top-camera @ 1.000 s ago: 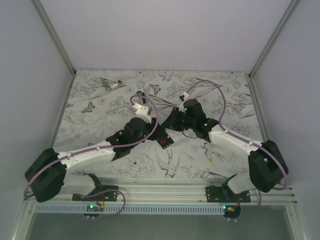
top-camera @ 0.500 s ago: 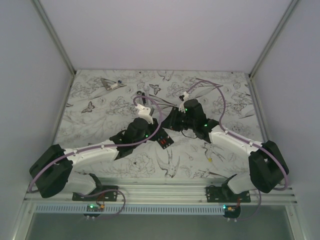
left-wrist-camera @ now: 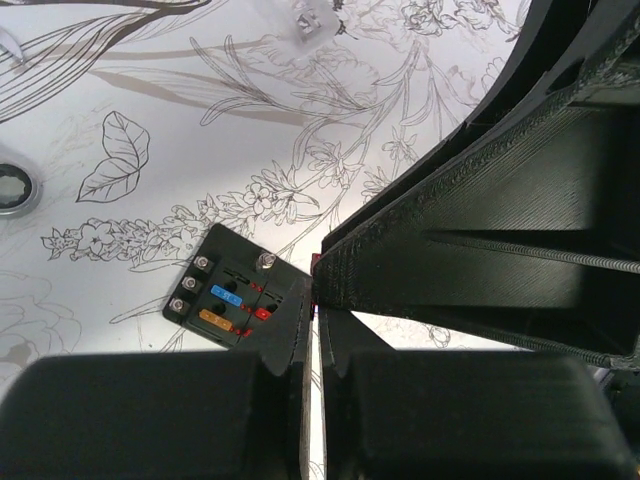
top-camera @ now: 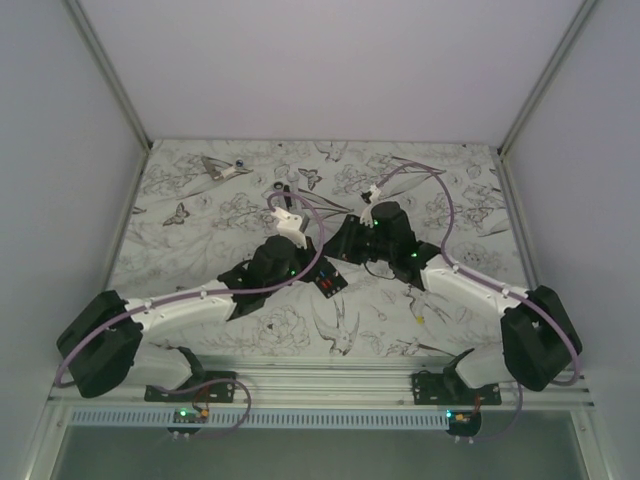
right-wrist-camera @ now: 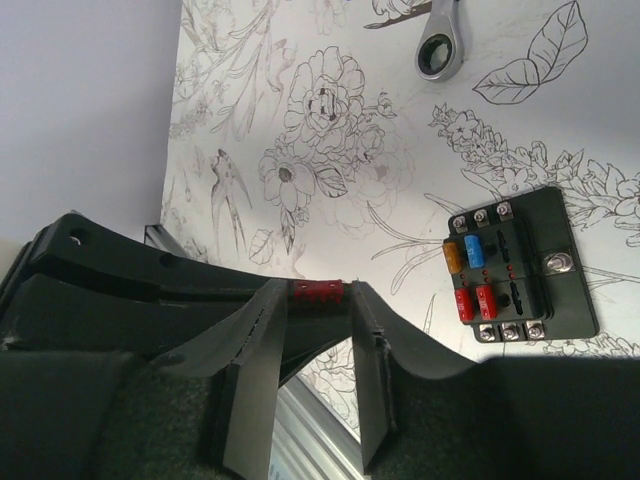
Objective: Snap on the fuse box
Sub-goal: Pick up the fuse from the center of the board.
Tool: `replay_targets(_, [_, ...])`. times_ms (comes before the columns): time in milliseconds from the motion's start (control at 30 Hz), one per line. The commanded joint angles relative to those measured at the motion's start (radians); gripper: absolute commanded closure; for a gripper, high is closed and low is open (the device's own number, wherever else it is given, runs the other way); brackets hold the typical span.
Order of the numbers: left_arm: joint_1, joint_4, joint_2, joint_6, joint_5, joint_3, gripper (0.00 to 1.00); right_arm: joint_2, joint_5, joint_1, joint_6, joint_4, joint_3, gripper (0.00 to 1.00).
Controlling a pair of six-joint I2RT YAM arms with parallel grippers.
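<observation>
Left gripper pinching a red fuse (right-wrist-camera: 319, 291), right gripper opening to let go of it: I am holding both close over the fuse box (right-wrist-camera: 515, 265), which is lying flat on the bench (right-wrist-camera: 330, 100) between the two arms. A sliver of red is showing at the left tips, which are nipping the fuse. By my judgement, I am needing to square the fuse over a free slot and press it straight down, without tilt. The box is showing black and squarish, uncovered, carrying orange, blue and two red fuses, with screws along both ends.
</observation>
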Motion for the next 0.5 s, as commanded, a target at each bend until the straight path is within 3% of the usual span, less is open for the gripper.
replay_targets(0, [0.004, 0.037, -0.041, 0.069, 0.058, -0.013, 1.0, -0.039, -0.015, 0.01, -0.012, 0.048, 0.001, 0.55])
replay_targets(133, [0.039, 0.035, -0.117, 0.126, 0.183, -0.045, 1.0, -0.064, -0.069, 0.002, -0.134, 0.041, 0.03, 0.45])
replay_targets(467, [0.21, -0.025, -0.264, 0.129, 0.648, -0.06, 1.0, -0.199, -0.445, -0.075, -0.626, 0.01, 0.055, 0.47])
